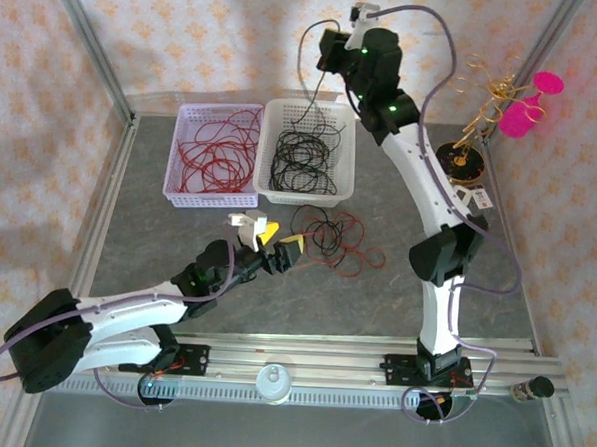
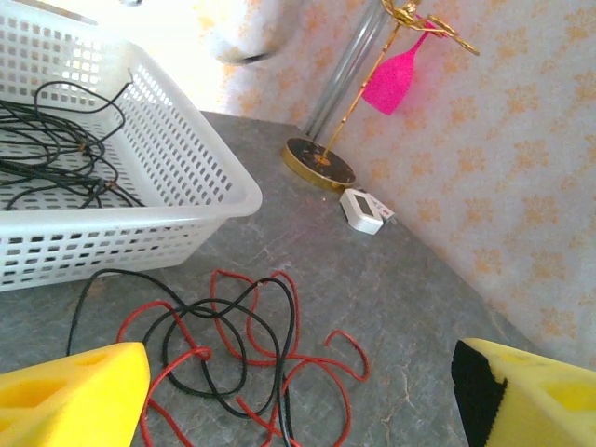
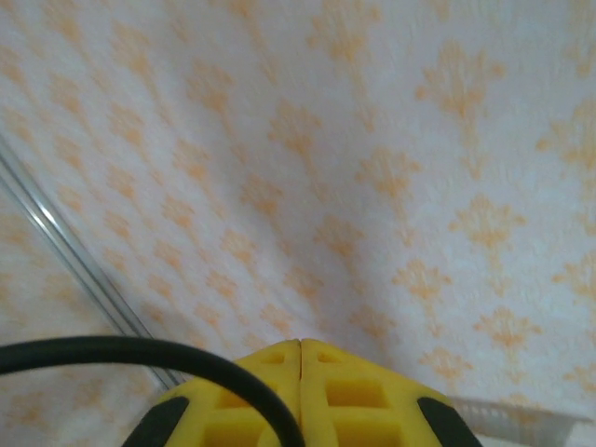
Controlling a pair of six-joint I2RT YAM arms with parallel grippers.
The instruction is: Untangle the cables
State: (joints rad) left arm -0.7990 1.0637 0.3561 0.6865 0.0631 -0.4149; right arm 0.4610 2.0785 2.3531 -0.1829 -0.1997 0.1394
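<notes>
From the left wrist: we see the left tool (image 2: 300, 386) with its yellow fingers (image 2: 74, 396) standing wide apart and nothing gripped between them. Well ahead of it, a small white device (image 2: 363, 209) lies just beside the round base of a gold stand (image 2: 319, 163).
From the right wrist: the right tool (image 3: 300, 372) has its two yellow pads pressed together. A black cable (image 3: 186, 358) arches in from the left across the front of one pad, with patterned wall behind.
From above: we get both arms at once. The right tool is raised high over the far end of the white basket (image 1: 305, 197), and the black cable hangs from it down into that basket, so we read the tool as clamped on it. The left tool sits well above the worktop (image 1: 375, 298).
Lavender basket (image 1: 212, 201): it holds red cables (image 1: 217, 154) in loose loops and stands beyond the left tool, off to its left.
White basket: it holds black cables (image 2: 56, 149) in a coil and stands straight beyond the left tool, just beside the lavender one.
Loose cables (image 2: 233, 345): a red and black tangle lies on the bare worktop just ahead of the left tool's open fingers, between them and the near wall of the white basket.
Contact: red strands run close to the left-hand finger in the wrist view; we cannot tell whether they touch it.
Right tool to tangle: well apart, with the tangle on the near side of the white basket.
</notes>
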